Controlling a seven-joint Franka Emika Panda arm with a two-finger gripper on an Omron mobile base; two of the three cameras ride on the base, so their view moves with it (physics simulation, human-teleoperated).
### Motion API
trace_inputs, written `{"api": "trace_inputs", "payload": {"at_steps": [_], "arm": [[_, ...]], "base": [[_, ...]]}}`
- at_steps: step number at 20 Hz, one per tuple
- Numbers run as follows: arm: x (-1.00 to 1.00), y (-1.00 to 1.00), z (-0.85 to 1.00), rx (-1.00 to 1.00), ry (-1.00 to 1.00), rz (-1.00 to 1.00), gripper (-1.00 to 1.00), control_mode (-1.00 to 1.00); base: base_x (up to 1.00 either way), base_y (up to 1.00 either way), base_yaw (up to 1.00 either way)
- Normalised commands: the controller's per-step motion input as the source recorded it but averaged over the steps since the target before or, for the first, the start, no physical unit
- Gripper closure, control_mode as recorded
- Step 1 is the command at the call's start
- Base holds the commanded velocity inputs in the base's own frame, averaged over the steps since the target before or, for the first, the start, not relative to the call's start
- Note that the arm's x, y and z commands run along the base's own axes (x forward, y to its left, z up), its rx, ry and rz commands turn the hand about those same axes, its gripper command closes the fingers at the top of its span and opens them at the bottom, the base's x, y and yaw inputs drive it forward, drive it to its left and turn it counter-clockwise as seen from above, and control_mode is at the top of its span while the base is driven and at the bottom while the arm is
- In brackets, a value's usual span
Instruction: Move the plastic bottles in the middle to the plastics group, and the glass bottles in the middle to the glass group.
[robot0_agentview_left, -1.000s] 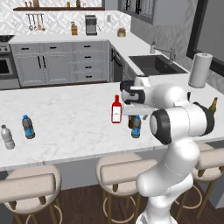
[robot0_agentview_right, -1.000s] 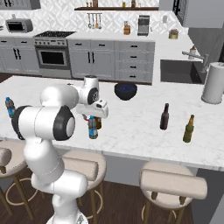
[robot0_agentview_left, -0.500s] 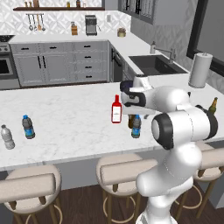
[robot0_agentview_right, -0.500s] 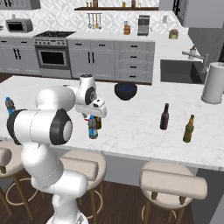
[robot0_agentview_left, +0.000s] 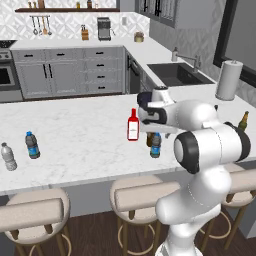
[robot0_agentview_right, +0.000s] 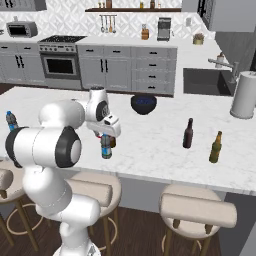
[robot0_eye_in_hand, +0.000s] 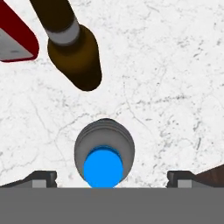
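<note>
I have the claw (robot0_eye_in_hand: 112, 177) spread wide, straight above the small blue-capped bottle (robot0_eye_in_hand: 104, 153), which stands upright on the bench (robot0_eye_in_hand: 175, 87) beside the brown bottle (robot0_eye_in_hand: 74, 52); a plain vertical descent should straddle its cap

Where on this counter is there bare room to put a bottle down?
Bare marble lies between the dark-label water bottle and the red bottle, and between the black bowl and the dark glass bottle. It is crowded around the blue-capped bottle, under the open claw.
</note>
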Motion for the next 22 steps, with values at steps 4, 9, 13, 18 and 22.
{"api": "trace_inputs", "payload": {"at_steps": [4, 9, 13, 18, 22], "arm": [[0.02, 0.0, -0.27, -0.04, -0.08, 0.0, -1.0, -1.0], [0.03, 0.0, -0.25, -0.01, 0.0, 0.0, -1.0, -1.0], [0.0, 0.0, -0.34, 0.0, 0.0, 0.0, 1.0, -1.0], [0.0, 0.0, -0.33, -0.01, 0.0, 0.0, 1.0, -1.0], [-0.24, -0.08, -0.17, -0.02, -0.05, 0.0, 1.0, -1.0]], "base": [[0.0, 0.0, 0.0], [0.0, 0.0, 0.0], [0.0, 0.0, 0.0], [0.0, 0.0, 0.0], [0.0, 0.0, 0.0]]}}
